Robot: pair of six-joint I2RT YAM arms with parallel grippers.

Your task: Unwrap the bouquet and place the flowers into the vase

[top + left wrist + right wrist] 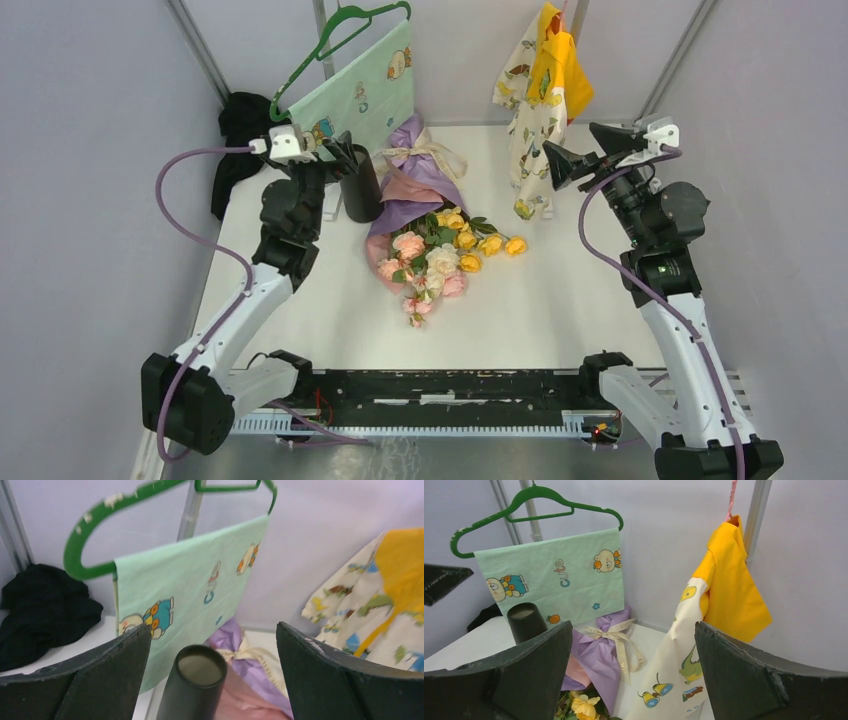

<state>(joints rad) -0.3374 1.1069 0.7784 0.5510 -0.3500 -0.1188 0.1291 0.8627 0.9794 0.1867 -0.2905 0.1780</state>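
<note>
Left gripper [212, 629] spread wide, vase [192, 697] close below it, bouquet [265, 677] lying beside the vase.

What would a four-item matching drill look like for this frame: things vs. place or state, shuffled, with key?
1 vase
2 bouquet
3 black cloth
4 left hand

A open, holding nothing
B heaped in far-left corner
C upright, left of the bouquet
D lying flat, ribbon tied

Pairs: 1-C, 2-D, 3-B, 4-A
</note>
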